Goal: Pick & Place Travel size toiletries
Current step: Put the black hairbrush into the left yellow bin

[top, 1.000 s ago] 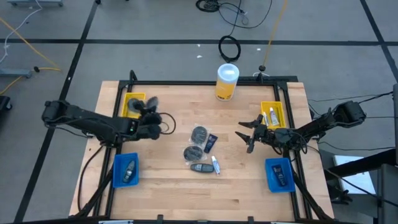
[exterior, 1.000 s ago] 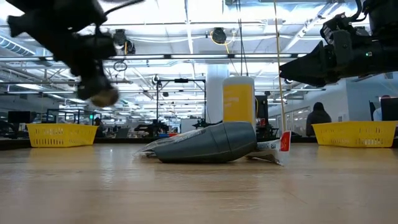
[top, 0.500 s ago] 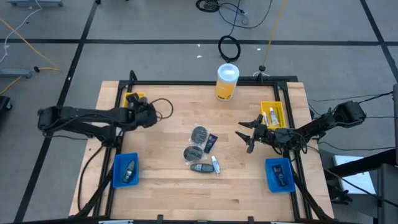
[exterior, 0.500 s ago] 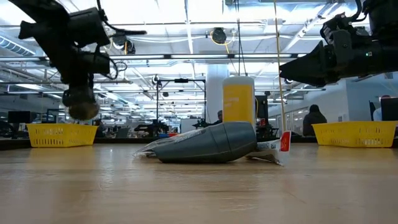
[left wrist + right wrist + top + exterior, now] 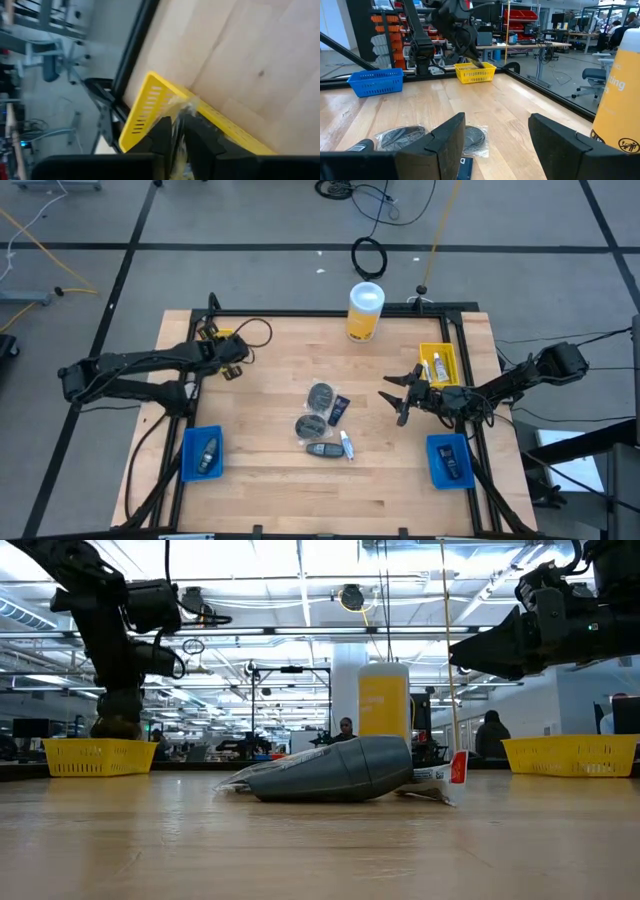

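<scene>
The travel size toiletries lie in a loose pile mid-table: two dark discs in clear wrap, a blue sachet, a dark oblong bottle and a white tube. My left gripper is shut on another wrapped item and hangs low over the left yellow bin. My right gripper is open, raised above the table to the right of the pile, touching nothing. My left gripper pinches the crinkled clear wrap of a wrapped item between its two fingers, coming from above and pointing down. The item hangs below the fingers, at the rim of the left yellow bin; the bin wall hides its lower part in the low view.
A tall yellow cylinder with a white lid stands at the far edge. The right yellow bin holds white tubes. Two blue bins sit near the front, left with a dark bottle and right. A black frame rims the table.
My left gripper, still shut on the wrapped item, has moved toward the table's far left corner and come down, carrying the item from above the open table to the left yellow bin. The right arm has kept still.
</scene>
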`<state>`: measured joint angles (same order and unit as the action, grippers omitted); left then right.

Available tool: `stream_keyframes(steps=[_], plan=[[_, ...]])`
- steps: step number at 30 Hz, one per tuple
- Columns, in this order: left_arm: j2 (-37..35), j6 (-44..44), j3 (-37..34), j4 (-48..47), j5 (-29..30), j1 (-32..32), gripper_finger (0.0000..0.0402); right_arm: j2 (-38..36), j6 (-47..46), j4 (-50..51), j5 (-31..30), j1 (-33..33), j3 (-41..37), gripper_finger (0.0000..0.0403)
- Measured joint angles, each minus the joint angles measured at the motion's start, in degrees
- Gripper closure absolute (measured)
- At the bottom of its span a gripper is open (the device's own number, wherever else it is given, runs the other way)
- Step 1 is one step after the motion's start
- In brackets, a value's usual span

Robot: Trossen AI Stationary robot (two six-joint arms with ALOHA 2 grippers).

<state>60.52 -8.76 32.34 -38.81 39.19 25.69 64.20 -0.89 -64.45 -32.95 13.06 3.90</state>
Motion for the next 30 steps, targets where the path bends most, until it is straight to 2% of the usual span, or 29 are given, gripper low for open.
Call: stream_keyframes(steps=[4,8,13,17,21,24,27,30], plan=[[1.1,-1.1,0.0,0.0,-2.1,2.5,0.0308,0.0,0.0,0.0,0.0,0.0,0.0,0.0193],[1.4,-2.2,0.0,0.0,-4.8,3.7,0.0252,0.0,0.0,0.0,0.0,0.0,0.0,0.0193],[0.1,-3.0,0.3,-0.6,-7.1,2.6,0.0184,0.0,0.0,0.0,0.0,0.0,0.0,0.0193],[-1.4,-1.6,3.7,-3.2,-6.7,1.3,0.0151,0.0,0.0,0.0,0.0,0.0,0.0,0.0193],[-3.2,1.9,6.7,-4.6,-5.9,0.6,0.0138,0.0,0.0,0.0,0.0,0.0,0.0,0.0193],[-4.9,11.7,8.1,-5.1,-8.2,0.8,0.0141,0.0,0.0,0.0,0.0,0.0,0.0,0.0193],[-5.5,19.0,8.5,-5.9,-12.8,3.1,0.0158,0.0,0.0,0.0,0.0,0.0,0.0,0.0193],[-4.6,22.8,8.4,-6.5,-14.5,7.0,0.0193,0.0,0.0,0.0,0.0,0.0,0.0,0.0193]])
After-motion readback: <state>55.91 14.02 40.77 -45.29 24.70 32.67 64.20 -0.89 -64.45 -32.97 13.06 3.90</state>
